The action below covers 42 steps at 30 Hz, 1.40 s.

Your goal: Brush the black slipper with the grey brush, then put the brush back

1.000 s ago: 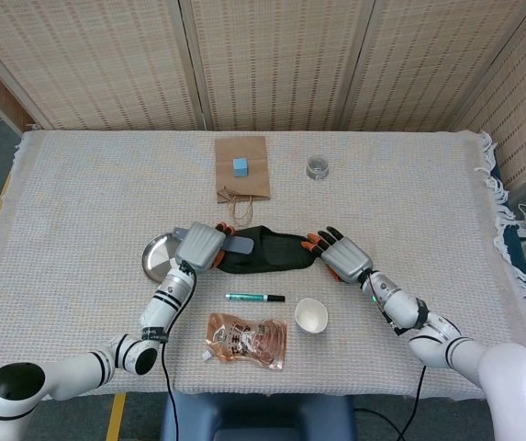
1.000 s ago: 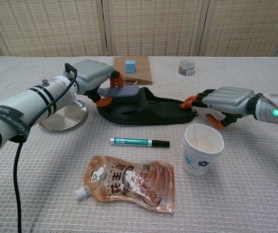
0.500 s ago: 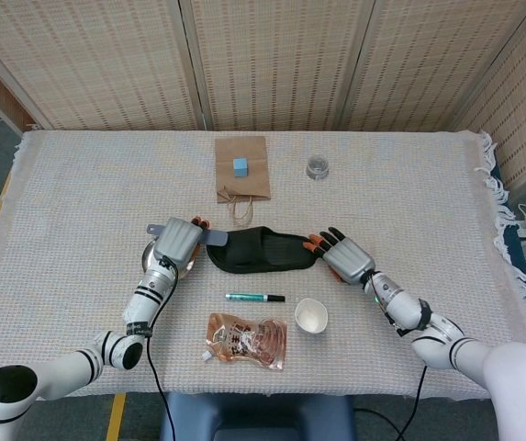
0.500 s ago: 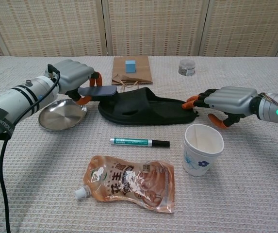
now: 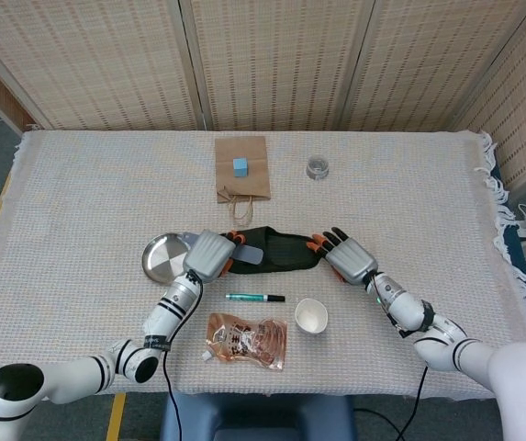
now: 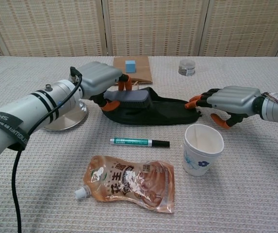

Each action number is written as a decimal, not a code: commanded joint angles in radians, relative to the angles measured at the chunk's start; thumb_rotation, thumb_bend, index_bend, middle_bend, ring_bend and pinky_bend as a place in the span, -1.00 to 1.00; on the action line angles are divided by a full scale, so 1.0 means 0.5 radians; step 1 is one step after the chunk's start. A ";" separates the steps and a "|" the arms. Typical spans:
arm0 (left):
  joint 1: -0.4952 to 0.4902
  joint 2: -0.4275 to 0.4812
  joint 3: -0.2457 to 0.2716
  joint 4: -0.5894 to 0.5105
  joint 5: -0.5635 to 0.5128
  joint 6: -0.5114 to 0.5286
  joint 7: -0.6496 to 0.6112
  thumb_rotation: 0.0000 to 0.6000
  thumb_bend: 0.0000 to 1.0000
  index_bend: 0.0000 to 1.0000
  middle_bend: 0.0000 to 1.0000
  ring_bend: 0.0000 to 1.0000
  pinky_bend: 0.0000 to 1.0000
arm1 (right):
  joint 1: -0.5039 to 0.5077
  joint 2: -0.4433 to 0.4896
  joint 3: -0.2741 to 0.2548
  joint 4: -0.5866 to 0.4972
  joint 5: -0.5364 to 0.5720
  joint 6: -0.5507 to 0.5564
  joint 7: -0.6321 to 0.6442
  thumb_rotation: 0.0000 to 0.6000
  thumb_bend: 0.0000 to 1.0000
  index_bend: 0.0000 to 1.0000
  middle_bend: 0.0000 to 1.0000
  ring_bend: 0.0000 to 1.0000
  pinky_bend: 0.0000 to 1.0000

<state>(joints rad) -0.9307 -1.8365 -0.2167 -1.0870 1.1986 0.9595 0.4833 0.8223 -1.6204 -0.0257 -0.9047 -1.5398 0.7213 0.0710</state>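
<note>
The black slipper lies lengthwise in the middle of the table. My left hand grips the grey brush and holds it down on the slipper's left part. My right hand rests with its fingertips on the slipper's right end, pinning it to the cloth; nothing is enclosed in it.
A steel plate lies left of the slipper. In front lie a green marker, a paper cup and a brown pouch. Behind are a paper bag with a blue block and a small jar.
My left hand swung the brush out left over the plate half a second ago and has now come back right onto the slipper. The right hand has stayed on the slipper's end.
</note>
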 commanded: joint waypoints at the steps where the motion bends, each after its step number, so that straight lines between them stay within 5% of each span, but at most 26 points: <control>1: -0.017 -0.045 -0.012 0.094 -0.006 -0.009 -0.012 1.00 -0.09 -0.07 0.06 0.51 1.00 | 0.001 0.002 -0.003 0.001 0.002 -0.005 -0.001 1.00 0.50 -0.74 -0.98 -1.00 -1.00; 13: 0.006 -0.070 0.025 0.345 -0.007 -0.020 0.067 1.00 -0.09 -0.04 0.09 0.51 1.00 | 0.011 0.003 -0.006 0.008 0.000 -0.004 0.014 1.00 0.50 -0.74 -0.98 -1.00 -1.00; 19: 0.074 0.014 0.027 0.268 -0.028 0.020 0.081 1.00 -0.09 -0.03 0.10 0.51 1.00 | 0.004 0.029 -0.002 -0.035 0.007 0.015 -0.006 1.00 0.50 -0.74 -0.98 -1.00 -1.00; 30: 0.251 0.401 0.096 -0.316 -0.012 0.224 0.303 1.00 -0.09 -0.04 0.10 0.51 1.00 | -0.009 0.065 0.009 -0.109 0.024 0.042 -0.041 1.00 0.50 -0.74 -0.98 -1.00 -1.00; 42: 0.405 0.443 0.206 -0.069 -0.085 0.206 0.322 1.00 -0.09 -0.05 0.08 0.51 1.00 | -0.006 0.135 0.050 -0.264 0.053 0.072 -0.056 1.00 0.50 -0.89 -0.98 -1.00 -1.00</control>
<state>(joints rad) -0.7352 -1.6120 -0.1195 -1.1321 1.1546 1.0663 0.6534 0.8185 -1.5623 -0.0061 -1.0256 -1.5146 0.7511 0.0348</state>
